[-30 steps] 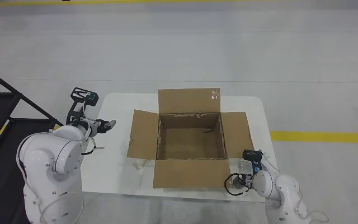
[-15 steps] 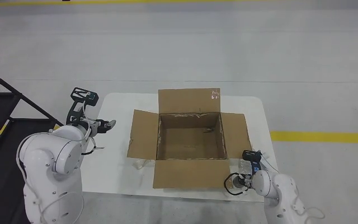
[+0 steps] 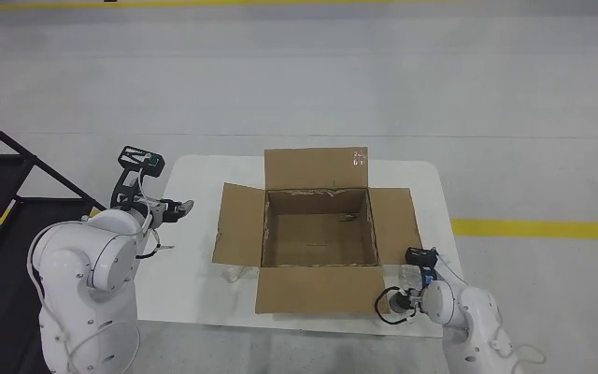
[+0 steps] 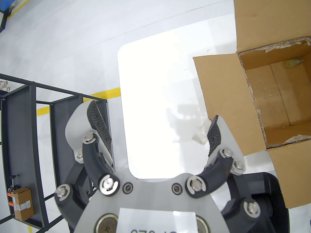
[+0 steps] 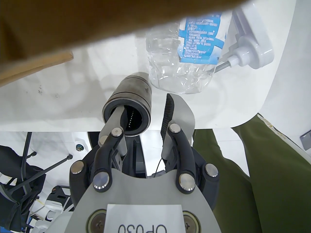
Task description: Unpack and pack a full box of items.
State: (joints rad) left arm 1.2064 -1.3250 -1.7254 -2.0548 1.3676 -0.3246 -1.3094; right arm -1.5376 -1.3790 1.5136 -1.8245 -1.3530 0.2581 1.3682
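The open cardboard box (image 3: 320, 238) sits mid-table with all flaps spread; a small yellowish item (image 3: 347, 218) (image 4: 294, 62) lies in its far corner. My right gripper (image 3: 394, 304) (image 5: 150, 100) is at the table's near edge beside the box's front flap. It is open, with one finger inside the bore of a metal cylinder (image 5: 131, 98) and the other finger (image 5: 170, 112) outside it, a gap apart. My left gripper (image 3: 184, 207) (image 4: 154, 112) hangs open and empty over the table's left side.
A clear water bottle (image 5: 184, 56) with a blue label and a white pump dispenser (image 5: 250, 47) lie just past the cylinder. Crumpled white wrapping (image 4: 201, 134) pokes from under the box's left flap. A black rack (image 4: 21, 146) stands off the table's left edge.
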